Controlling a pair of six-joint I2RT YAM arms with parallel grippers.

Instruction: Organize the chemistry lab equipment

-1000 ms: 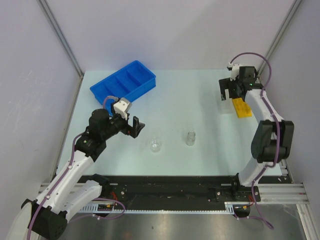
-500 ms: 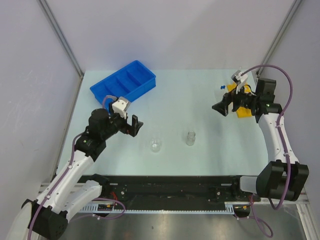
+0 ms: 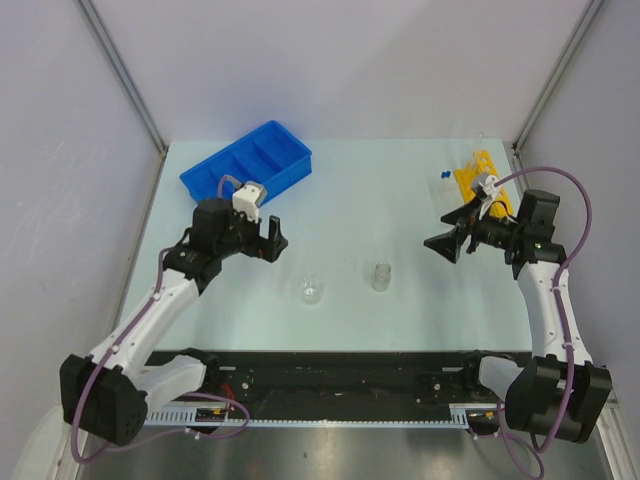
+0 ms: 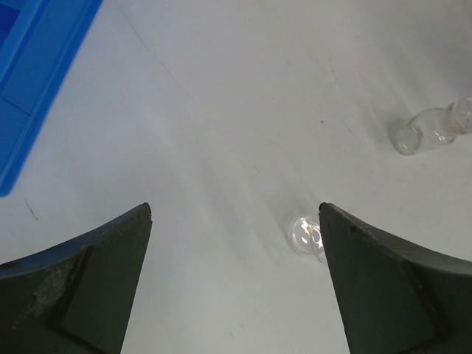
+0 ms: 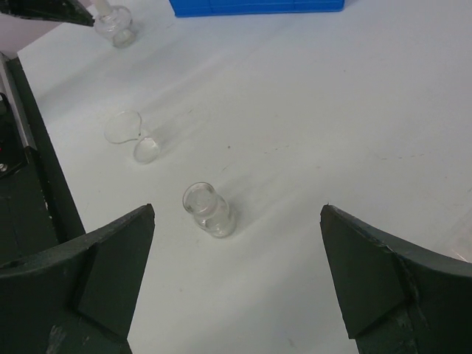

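A small clear beaker [image 3: 313, 291] and a clear vial [image 3: 381, 276] stand apart on the pale table, near the front middle. My left gripper [image 3: 270, 240] is open and empty, left of and behind the beaker. Its wrist view shows the beaker [image 4: 306, 234] by the right finger and the vial [image 4: 420, 134] farther off. My right gripper [image 3: 443, 243] is open and empty, right of the vial and facing it. Its wrist view shows the vial [image 5: 209, 209] and the beaker [image 5: 136, 136]. The blue divided tray [image 3: 248, 160] is back left. The yellow rack [image 3: 480, 172] is back right, with two blue caps [image 3: 441, 176] beside it.
The blue tray's edge shows in the left wrist view [image 4: 37, 81] and in the right wrist view [image 5: 258, 6]. Another small clear glass piece [image 5: 116, 22] shows at the top left of the right wrist view. The black rail [image 3: 340, 380] runs along the near edge.
My right arm has swung from over the yellow rack toward the table's middle and now faces the vial. My left gripper has moved a little back, toward the blue tray.
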